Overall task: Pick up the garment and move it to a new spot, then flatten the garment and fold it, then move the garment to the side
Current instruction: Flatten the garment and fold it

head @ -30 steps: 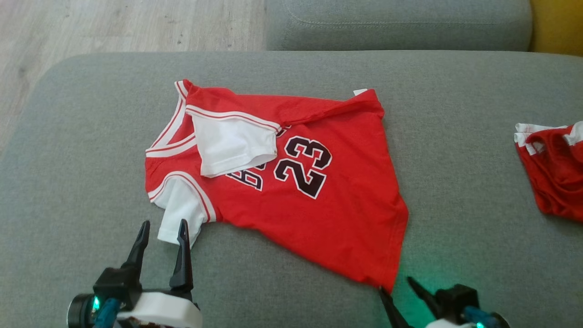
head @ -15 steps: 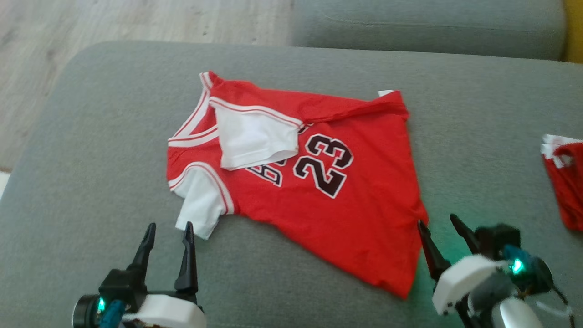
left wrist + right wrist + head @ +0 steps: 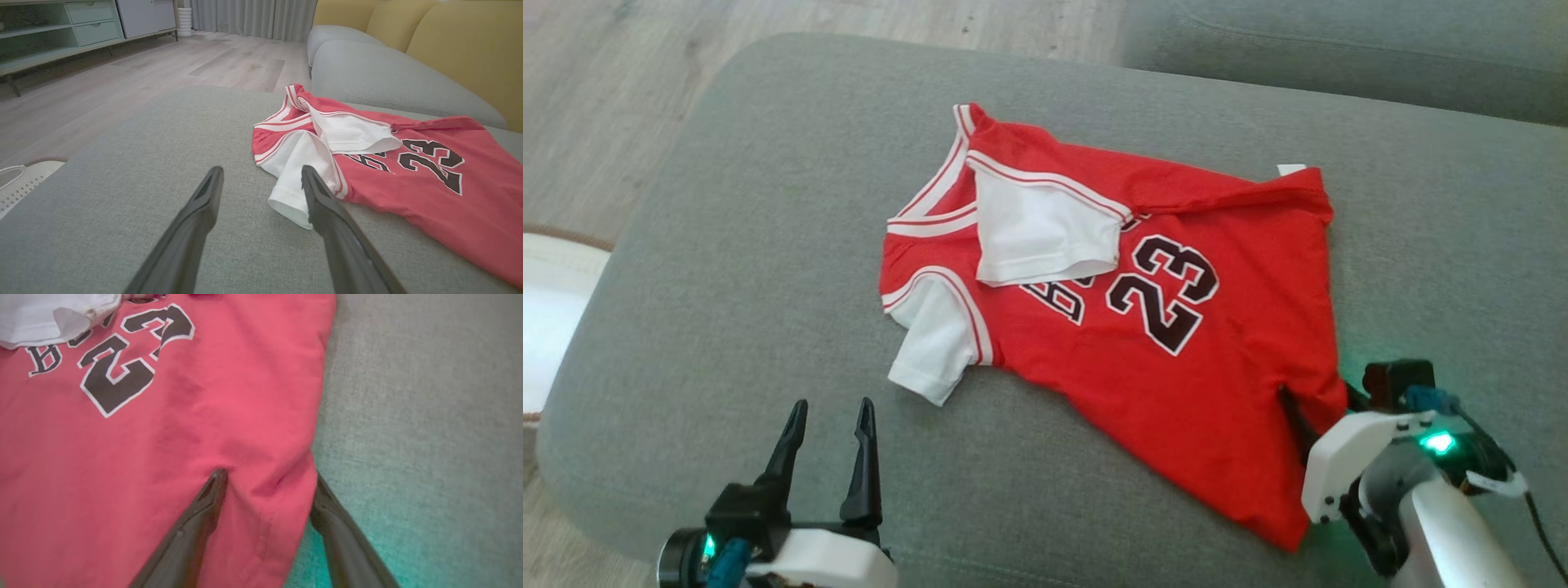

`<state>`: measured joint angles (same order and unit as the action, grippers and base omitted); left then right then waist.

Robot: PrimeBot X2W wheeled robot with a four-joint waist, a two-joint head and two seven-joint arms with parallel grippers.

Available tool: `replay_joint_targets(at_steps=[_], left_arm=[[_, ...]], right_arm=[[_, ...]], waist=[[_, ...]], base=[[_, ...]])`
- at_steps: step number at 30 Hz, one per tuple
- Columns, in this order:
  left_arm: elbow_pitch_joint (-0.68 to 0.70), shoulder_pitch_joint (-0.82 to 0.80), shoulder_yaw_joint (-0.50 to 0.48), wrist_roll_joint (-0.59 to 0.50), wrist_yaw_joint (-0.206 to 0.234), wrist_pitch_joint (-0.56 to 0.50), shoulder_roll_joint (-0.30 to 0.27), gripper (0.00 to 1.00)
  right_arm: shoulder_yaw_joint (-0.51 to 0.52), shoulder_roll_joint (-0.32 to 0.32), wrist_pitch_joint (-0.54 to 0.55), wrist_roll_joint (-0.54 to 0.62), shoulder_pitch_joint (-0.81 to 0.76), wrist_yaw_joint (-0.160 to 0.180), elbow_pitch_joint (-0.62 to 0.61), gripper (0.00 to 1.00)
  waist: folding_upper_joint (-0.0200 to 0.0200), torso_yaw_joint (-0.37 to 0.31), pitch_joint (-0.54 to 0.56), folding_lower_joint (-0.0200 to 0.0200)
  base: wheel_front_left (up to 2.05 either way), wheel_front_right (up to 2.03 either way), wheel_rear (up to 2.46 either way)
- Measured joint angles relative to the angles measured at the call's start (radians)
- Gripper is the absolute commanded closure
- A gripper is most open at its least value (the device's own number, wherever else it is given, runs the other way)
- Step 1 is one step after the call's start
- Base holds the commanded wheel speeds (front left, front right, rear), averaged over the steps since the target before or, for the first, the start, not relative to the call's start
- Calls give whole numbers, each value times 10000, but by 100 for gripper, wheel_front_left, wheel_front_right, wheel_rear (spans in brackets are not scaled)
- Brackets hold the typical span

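The garment (image 3: 1094, 359) is a red jersey with a black "23" and white sleeves. It lies spread on the grey sofa cushion (image 3: 727, 245), with one white sleeve folded over its chest. My right gripper (image 3: 1319, 400) is open at the garment's lower right edge. In the right wrist view the garment (image 3: 163, 437) has a ridge of red hem lying between the two fingers of the right gripper (image 3: 268, 477). My left gripper (image 3: 832, 404) hovers open well above bare cushion, just short of the lower white sleeve. In the left wrist view the garment (image 3: 429, 196) is to the right of the left gripper (image 3: 262, 169).
A second grey cushion (image 3: 1339, 57) lies behind the first. Yellow backrests (image 3: 461, 49) rise at the far right. Wooden floor (image 3: 605, 82) and a white object (image 3: 547, 310) lie off the cushion's left edge. A cabinet (image 3: 81, 24) stands across the room.
The head camera has turned, shifting the picture rightward. My right gripper has moved up from below the garment's lower corner to its right edge, with fabric now between its fingers. The left gripper has moved a little to the left.
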<state>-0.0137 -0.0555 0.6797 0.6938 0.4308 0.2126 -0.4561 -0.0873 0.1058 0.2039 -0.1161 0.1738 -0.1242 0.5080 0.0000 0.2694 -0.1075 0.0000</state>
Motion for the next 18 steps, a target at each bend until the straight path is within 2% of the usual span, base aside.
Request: replay_joint_targets(at_steps=[1, 3, 8, 13, 18], left_arm=[[-4, -1, -4, 0, -8, 2, 0, 0], [-38, -3, -6, 0, -82, 13, 2, 0], [-121, -7, -12, 0, -113, 104, 42, 0], [-169, -64, -13, 0, -240, 176, 222, 0], [-228, -267, -8, -54, -272, 182, 326, 0]], right_arm=[[-21, 25, 0, 0, 93, 0, 88, 58], [-38, 69, 0, 0, 253, 0, 261, 100], [-12, 466, 0, 29, 739, 0, 631, 100], [560, 1331, 56, 313, 1690, 0, 1101, 100], [949, 1927, 65, 571, 2536, 0, 1452, 100]], waist=[[0, 50, -7, 0], [0, 132, -23, 0], [0, 243, -126, 0], [0, 301, -368, 1], [0, 337, -560, 1]], base=[[0, 0, 0], [0, 0, 0], [0, 0, 0], [0, 0, 0], [0, 0, 0]])
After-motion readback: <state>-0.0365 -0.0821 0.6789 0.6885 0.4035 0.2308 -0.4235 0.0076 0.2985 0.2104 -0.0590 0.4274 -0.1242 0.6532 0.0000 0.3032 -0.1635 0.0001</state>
